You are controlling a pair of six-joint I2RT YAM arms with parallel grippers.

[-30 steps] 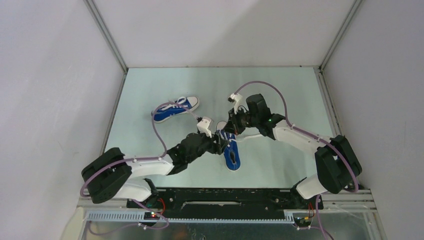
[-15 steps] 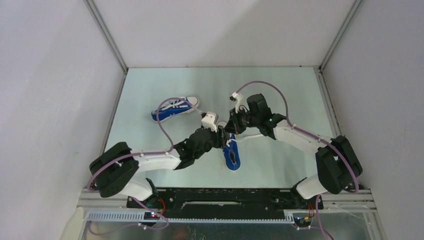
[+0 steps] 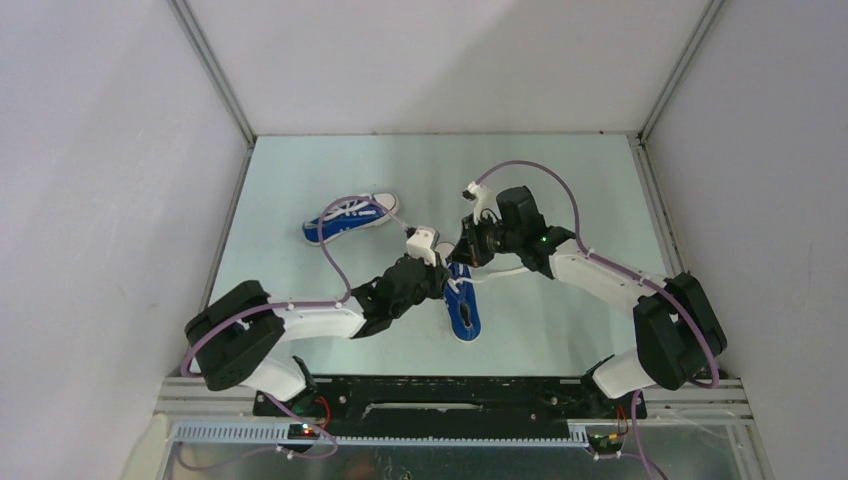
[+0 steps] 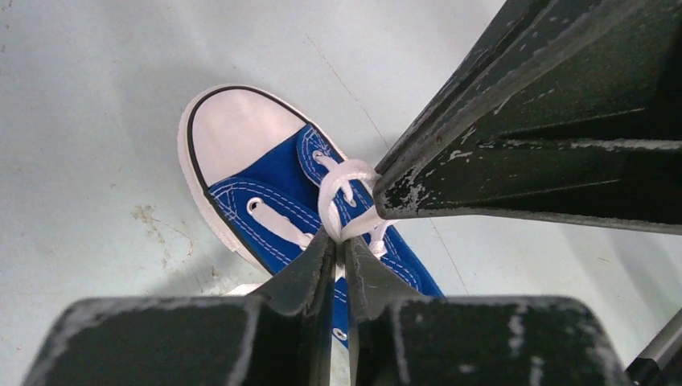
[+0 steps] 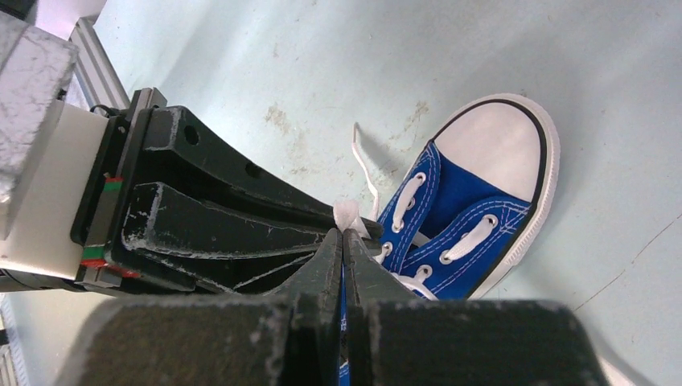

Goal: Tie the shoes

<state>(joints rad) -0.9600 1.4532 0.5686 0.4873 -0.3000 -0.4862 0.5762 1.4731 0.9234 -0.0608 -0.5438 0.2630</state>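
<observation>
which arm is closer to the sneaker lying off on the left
left. the left arm sits just right of that sneaker, its purple cable arching over it; the right arm comes in from beyond the other sneaker.

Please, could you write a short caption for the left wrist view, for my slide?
Left gripper and right gripper both pinch the white lace near the blue sneaker front eyelets.

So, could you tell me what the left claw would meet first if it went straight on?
Probably the laced front of the blue shoe: the left claw, pinched on the white lace, points right at it. Depth is unclear.
</observation>
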